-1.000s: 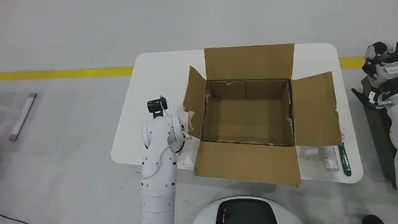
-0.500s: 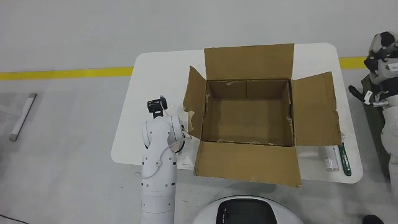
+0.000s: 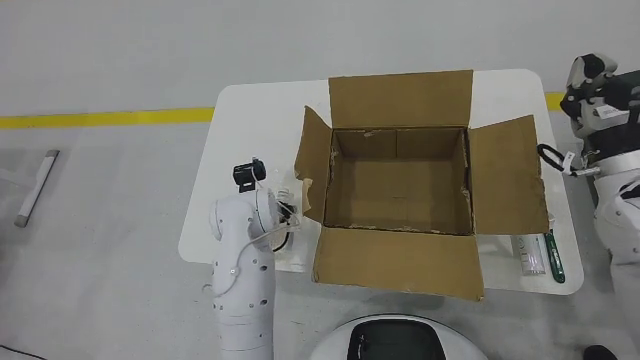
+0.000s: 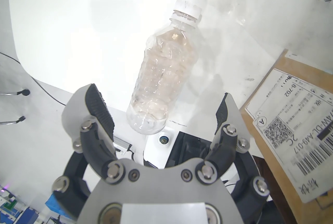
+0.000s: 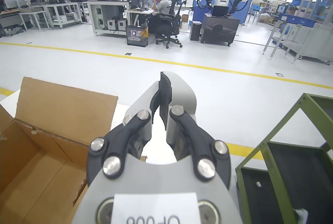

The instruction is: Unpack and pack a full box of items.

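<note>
Two grippers, two states: the left gripper [image 4: 160, 98] is spread wide with nothing held, hovering over a clear plastic bottle [image 4: 164, 71] lying (white cap on) on the white table [image 4: 65, 14] beside the open cardboard box [image 3: 400, 100]. The right gripper [image 5: 161, 102] is pinched closed on nothing, past the box's other side, near a green rack [image 5: 271, 132].

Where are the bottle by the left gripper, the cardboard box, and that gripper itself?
bottle [image 4: 164, 79], left wrist view, middle of its clear body.
cardboard box [image 3: 400, 98], top view, its far flap.
left gripper [image 4: 160, 95], left wrist view, midway between its open fingertips.
</note>
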You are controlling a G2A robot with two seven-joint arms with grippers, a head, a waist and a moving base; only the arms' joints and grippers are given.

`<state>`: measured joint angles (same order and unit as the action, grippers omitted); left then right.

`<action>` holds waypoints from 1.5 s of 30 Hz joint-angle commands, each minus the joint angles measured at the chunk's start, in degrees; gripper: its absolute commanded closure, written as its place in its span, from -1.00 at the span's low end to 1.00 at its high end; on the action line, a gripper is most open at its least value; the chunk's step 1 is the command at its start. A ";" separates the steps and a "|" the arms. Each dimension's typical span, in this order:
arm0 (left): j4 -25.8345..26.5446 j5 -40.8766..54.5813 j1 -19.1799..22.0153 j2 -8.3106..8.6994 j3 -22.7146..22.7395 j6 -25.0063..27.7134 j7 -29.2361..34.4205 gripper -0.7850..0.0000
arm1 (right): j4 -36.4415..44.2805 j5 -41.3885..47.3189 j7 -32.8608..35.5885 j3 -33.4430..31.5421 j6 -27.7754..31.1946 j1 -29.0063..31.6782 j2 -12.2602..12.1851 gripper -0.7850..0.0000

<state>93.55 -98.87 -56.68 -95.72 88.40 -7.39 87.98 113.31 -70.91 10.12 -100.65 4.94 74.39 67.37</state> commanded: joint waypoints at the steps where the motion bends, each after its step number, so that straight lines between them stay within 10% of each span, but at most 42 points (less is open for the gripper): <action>1: 1.75 3.79 -1.07 0.24 2.02 2.27 0.02 -1.00 | 0.09 -0.56 -0.19 0.30 0.23 0.12 -0.01 1.00; 22: 6.03 13.24 -5.01 1.41 5.96 10.31 -1.64 -1.00 | 0.25 -1.54 0.69 2.70 0.92 1.08 0.02 1.00; 45: -5.99 8.94 -1.83 3.90 2.78 15.93 -4.40 -1.00 | -1.25 -2.06 -0.68 2.76 0.73 2.15 0.07 1.00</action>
<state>87.81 -89.80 -58.57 -91.88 91.46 8.53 83.77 112.14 -72.99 9.46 -97.88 5.66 76.55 67.43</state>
